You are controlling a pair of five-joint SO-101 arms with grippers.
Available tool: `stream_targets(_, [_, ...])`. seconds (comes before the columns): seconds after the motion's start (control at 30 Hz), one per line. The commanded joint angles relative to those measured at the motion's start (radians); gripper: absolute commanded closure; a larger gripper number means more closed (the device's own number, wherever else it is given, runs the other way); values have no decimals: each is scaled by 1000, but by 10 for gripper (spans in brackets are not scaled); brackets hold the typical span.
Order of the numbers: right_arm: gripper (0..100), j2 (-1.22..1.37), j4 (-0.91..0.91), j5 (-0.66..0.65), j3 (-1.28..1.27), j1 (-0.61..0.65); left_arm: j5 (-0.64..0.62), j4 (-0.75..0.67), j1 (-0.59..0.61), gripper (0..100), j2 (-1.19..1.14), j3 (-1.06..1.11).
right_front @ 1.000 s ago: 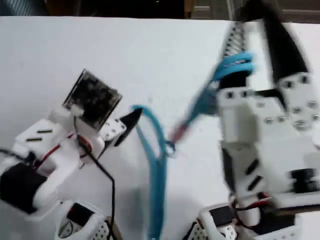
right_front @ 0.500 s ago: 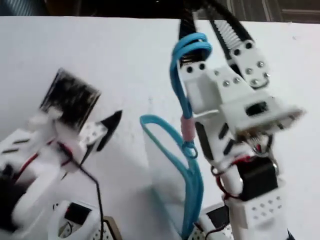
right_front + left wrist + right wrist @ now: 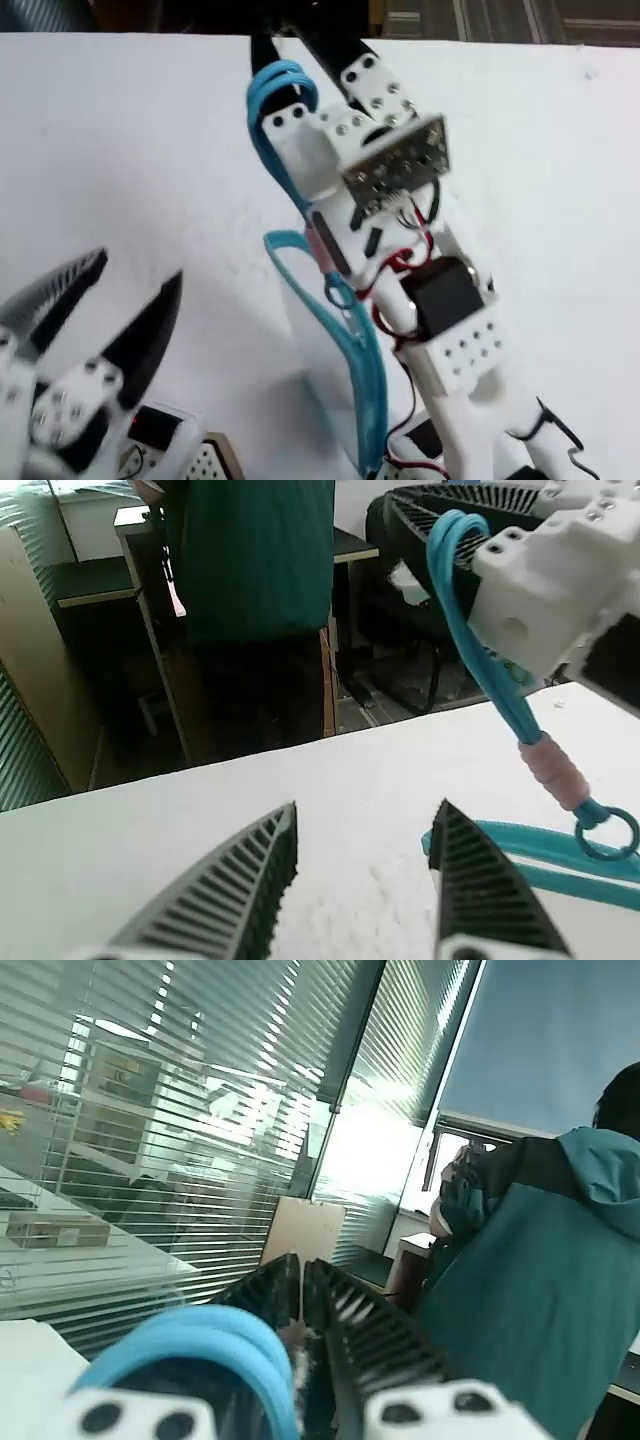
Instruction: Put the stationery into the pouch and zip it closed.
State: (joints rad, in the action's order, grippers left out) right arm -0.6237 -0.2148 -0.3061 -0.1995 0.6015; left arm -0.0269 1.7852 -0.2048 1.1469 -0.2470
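Note:
The pouch (image 3: 362,365) lies on the white table, clear with a blue zipper edge. From its ring (image 3: 336,296) a blue cord (image 3: 281,88) with a pink bead (image 3: 324,250) runs up to my right gripper (image 3: 268,52), which is shut with the cord's loop (image 3: 200,1352) around one finger near the table's far edge. In the right wrist view the gripper (image 3: 299,1265) has its fingers pressed together. My left gripper (image 3: 105,300) stands open at the near left, well apart from the pouch. In the left wrist view that gripper (image 3: 360,875) faces the cord (image 3: 455,590), the bead (image 3: 555,770) and the pouch's blue edge (image 3: 520,855).
The right arm's white body (image 3: 440,300) stretches over the pouch from the near edge. The arm bases (image 3: 160,440) sit at the near edge. Bare white table (image 3: 150,150) spreads to the left and to the far right.
My right gripper has swung left across the table, pulling the cord with it. The left arm has drawn back to the near left and its gripper has opened wide.

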Motion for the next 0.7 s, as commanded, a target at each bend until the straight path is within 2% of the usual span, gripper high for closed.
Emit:
stream_targets(0.0, [982,50,62,-5,18,42,-20,5,-58,772,59,104])
stream_targets(0.13, [982,156,153,-9,20,64,-29,5,-84,774,113,219])
stream_targets(0.23, [982,234,217,-11,20,62,-118,6,-101,770,153,379])
stream_targets(0.33, [982,277,225,-8,58,65,-150,2,-222,769,183,489])
stream_targets(0.47, [982,323,225,-8,121,68,-209,0,-348,769,156,456])
stream_targets(0.67, [982,390,225,-9,167,62,-242,0,-429,769,88,368])
